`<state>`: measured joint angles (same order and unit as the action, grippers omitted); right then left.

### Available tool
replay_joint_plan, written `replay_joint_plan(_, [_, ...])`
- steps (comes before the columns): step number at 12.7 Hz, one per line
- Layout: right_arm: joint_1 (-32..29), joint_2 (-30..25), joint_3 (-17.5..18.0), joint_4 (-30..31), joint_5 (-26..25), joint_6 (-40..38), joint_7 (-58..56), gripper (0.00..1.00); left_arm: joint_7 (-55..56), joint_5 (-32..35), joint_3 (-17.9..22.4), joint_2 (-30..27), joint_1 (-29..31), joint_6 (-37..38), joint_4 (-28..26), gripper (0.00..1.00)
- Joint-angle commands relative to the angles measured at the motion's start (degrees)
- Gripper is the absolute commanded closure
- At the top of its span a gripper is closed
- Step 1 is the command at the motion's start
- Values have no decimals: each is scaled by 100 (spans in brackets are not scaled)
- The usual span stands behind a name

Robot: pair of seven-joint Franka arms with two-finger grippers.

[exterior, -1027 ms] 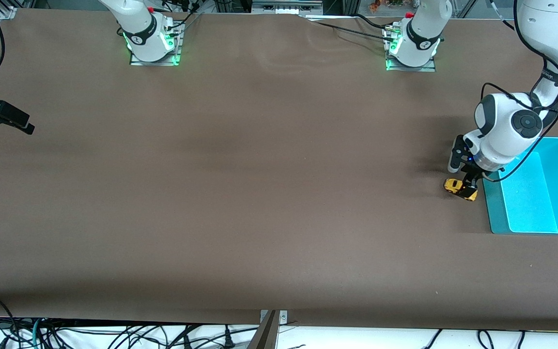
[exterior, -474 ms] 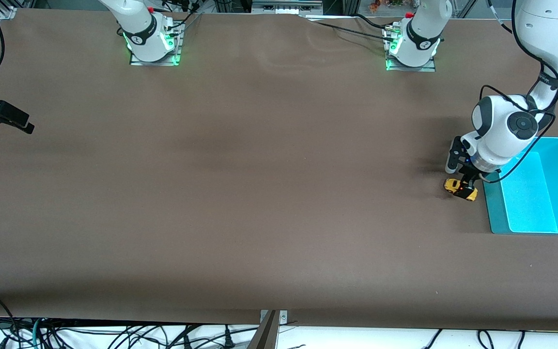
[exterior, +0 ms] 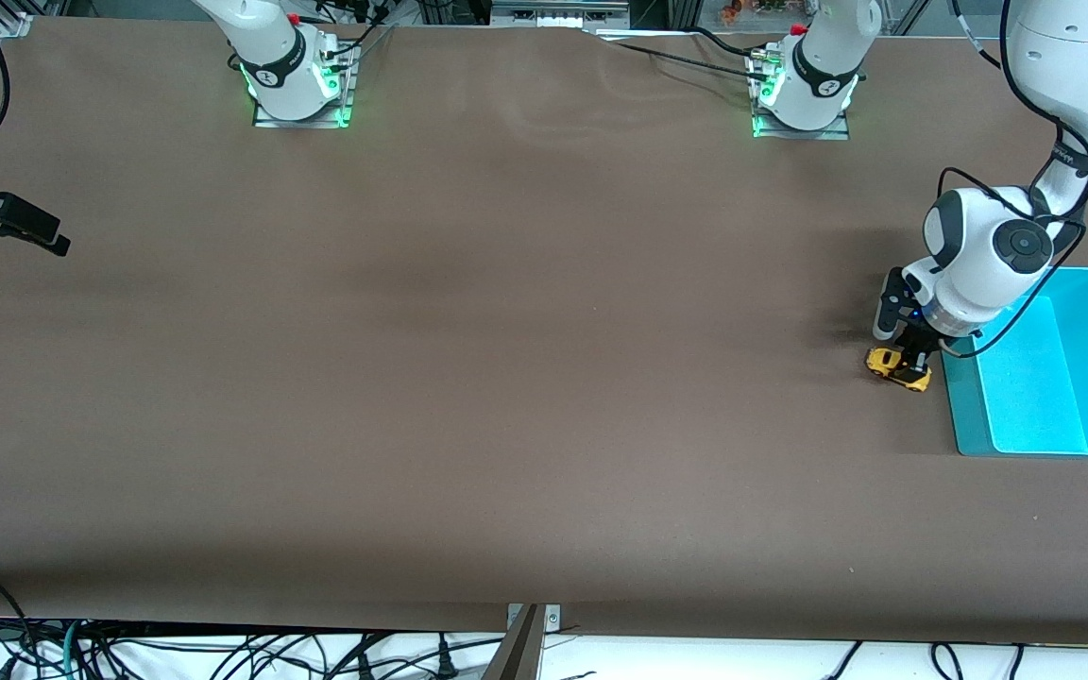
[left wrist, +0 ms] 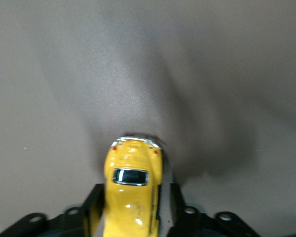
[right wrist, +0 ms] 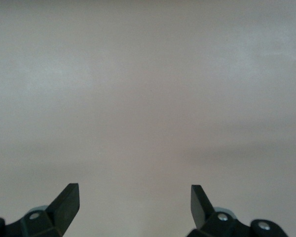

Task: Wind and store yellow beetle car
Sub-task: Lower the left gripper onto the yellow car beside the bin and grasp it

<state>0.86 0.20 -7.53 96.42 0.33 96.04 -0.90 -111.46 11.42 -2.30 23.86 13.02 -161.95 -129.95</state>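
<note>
The yellow beetle car [exterior: 895,366] stands on the brown table beside the cyan bin [exterior: 1035,387], at the left arm's end. My left gripper [exterior: 914,363] is down over the car, one finger along each side. In the left wrist view the car [left wrist: 133,160] fills the space between the black fingers [left wrist: 92,205]. One finger touches the body and a thin strip of table shows between the car and the other finger. My right gripper [exterior: 51,241] waits open over the table's edge at the right arm's end. The right wrist view shows that gripper [right wrist: 134,197] above bare table.
The cyan bin's near rim [exterior: 1026,451] lies a short way from the car, on the side away from the table's middle. Both arm bases [exterior: 298,85] stand along the edge farthest from the front camera. Cables hang below the near edge.
The left gripper's fingers have drawn in from wide open to close around the car. The car and the right arm have stayed where they were.
</note>
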Motion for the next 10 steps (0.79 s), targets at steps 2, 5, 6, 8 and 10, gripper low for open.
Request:
replay_joint_plan(2, [-33, -46, 23, -44, 10, -129, -77, 0, -16, 159, 1, 39, 34, -21, 101, 61])
replay_joint_plan(5, [-33, -46, 23, -44, 11, -129, -77, 0, 36, 115, -7, -100, -1, 119, 188, 61])
replay_joint_plan(6, [-33, -46, 32, -44, 2, -129, -77, 0, 54, 80, -42, -232, -9, 442, 224, 61])
replay_joint_plan(8, [-33, -46, 32, -44, 10, -129, -77, 0, 63, -174, -191, -373, -27, 1188, 556, 61])
replay_joint_plan(10, [-33, -46, 23, -44, 19, -129, -77, 0, 54, -447, -245, -426, -45, 1979, 960, 60])
